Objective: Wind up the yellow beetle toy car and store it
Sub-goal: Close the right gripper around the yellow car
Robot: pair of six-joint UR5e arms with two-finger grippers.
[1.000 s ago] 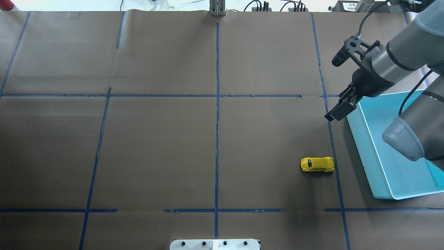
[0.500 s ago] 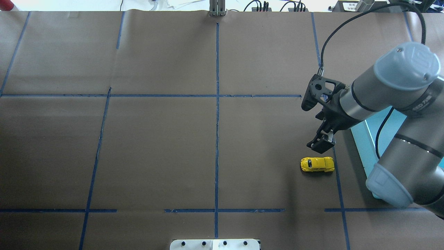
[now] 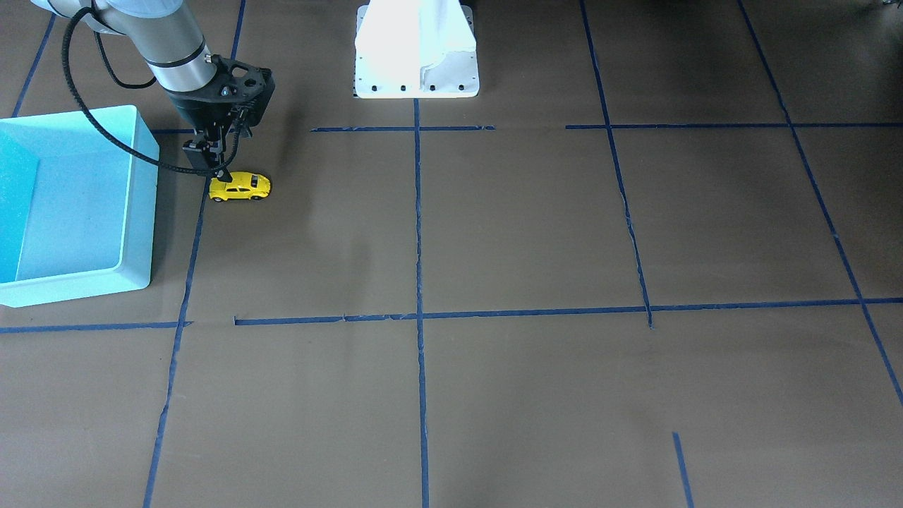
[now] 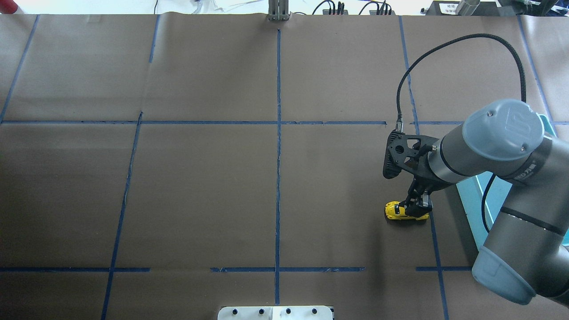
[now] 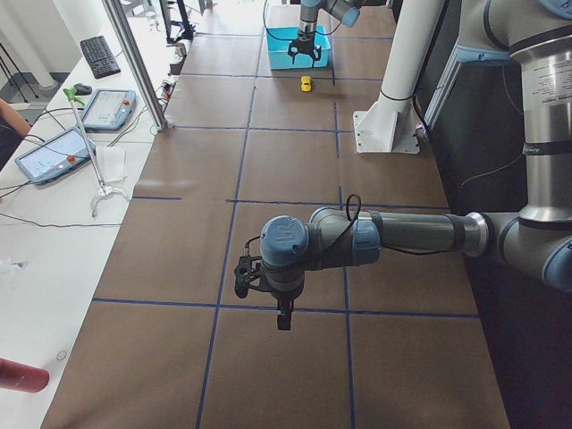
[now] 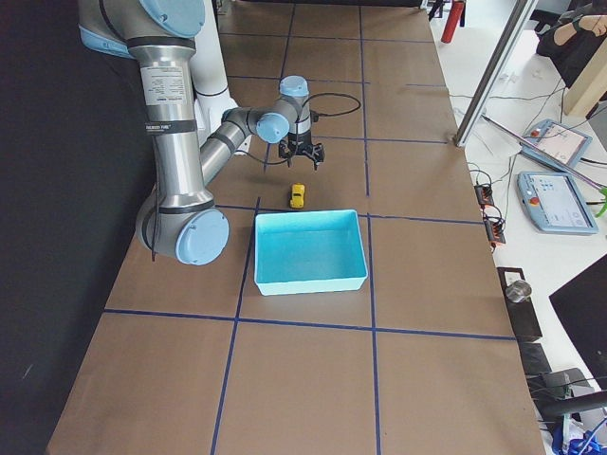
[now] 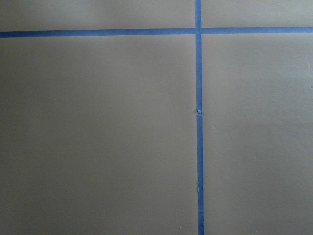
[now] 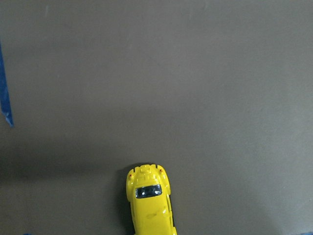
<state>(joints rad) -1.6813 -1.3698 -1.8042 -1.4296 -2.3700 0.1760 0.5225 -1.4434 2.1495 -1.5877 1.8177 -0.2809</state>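
step in hand: the approach and grasp that come before winding. the yellow beetle toy car (image 4: 394, 211) stands on its wheels on the table (image 4: 200, 186), in the robot's right half and nearer the robot's edge than the far edge. it is near the light blue bin (image 3: 137, 204), which sits at the table's right end. the right gripper (image 4: 418, 207) hangs over the car's bin-side end, fingertips still well above the body; its jaws are apart. the left gripper (image 5: 282, 315) hovers over bare table towards the left end, its state unclear. next move, as judged: grip the car firmly across its sides, then drag it backward with the wheels pressed down.
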